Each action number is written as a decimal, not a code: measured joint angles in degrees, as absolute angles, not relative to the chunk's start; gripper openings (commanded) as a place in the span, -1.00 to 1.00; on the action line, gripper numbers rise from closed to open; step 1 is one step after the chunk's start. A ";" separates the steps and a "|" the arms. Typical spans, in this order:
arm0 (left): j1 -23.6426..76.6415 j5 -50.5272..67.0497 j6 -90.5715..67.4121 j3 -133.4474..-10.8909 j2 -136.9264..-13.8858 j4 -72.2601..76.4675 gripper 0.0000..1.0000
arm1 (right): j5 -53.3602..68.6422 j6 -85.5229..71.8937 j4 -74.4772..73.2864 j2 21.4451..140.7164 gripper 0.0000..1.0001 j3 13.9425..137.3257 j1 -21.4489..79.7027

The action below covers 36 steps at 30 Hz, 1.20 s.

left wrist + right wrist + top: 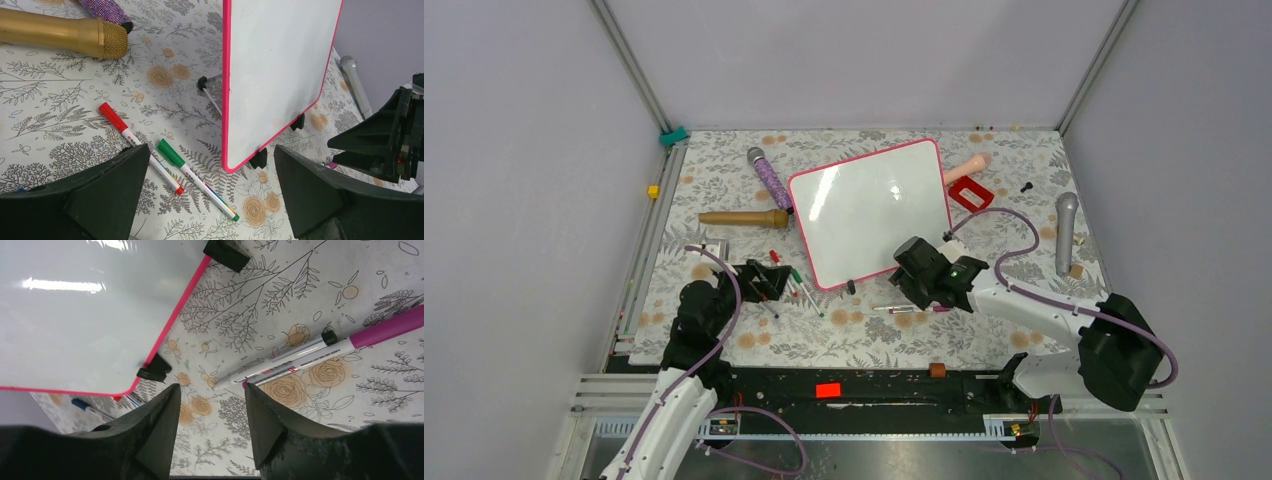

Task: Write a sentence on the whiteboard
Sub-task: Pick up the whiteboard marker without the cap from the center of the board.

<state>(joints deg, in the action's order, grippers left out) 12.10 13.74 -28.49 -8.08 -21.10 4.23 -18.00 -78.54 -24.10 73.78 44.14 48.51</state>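
Note:
The whiteboard point(869, 210) lies tilted in the middle of the floral mat, pink-framed, its glossy face blank; no sentence shows on it. It also shows in the left wrist view point(280, 75) and the right wrist view point(85, 315). My left gripper point(759, 283) point(211, 150) is open and empty, just left of the board's near corner, above a red-capped marker point(137, 145) and a green-capped marker point(195, 179). My right gripper point(907, 270) point(211, 387) is open and empty at the board's near edge, close to a magenta marker point(385, 330) and a black-capped marker point(280, 360).
A gold microphone point(744, 217) and a purple glitter microphone point(769, 178) lie left of the board. A small red frame-shaped block point(970, 192) and a beige handle point(969, 167) lie at its right. A silver microphone point(1065, 232) lies far right.

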 measured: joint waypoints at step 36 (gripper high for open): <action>12.10 13.50 -28.53 -8.08 -21.63 3.97 0.98 | -20.40 -96.16 -24.43 85.25 -0.51 42.52 48.60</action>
<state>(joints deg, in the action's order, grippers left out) 12.10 13.50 -28.53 -8.08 -21.63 3.97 -20.40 -96.16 -24.43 85.25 42.52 48.60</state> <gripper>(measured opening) 0.990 0.468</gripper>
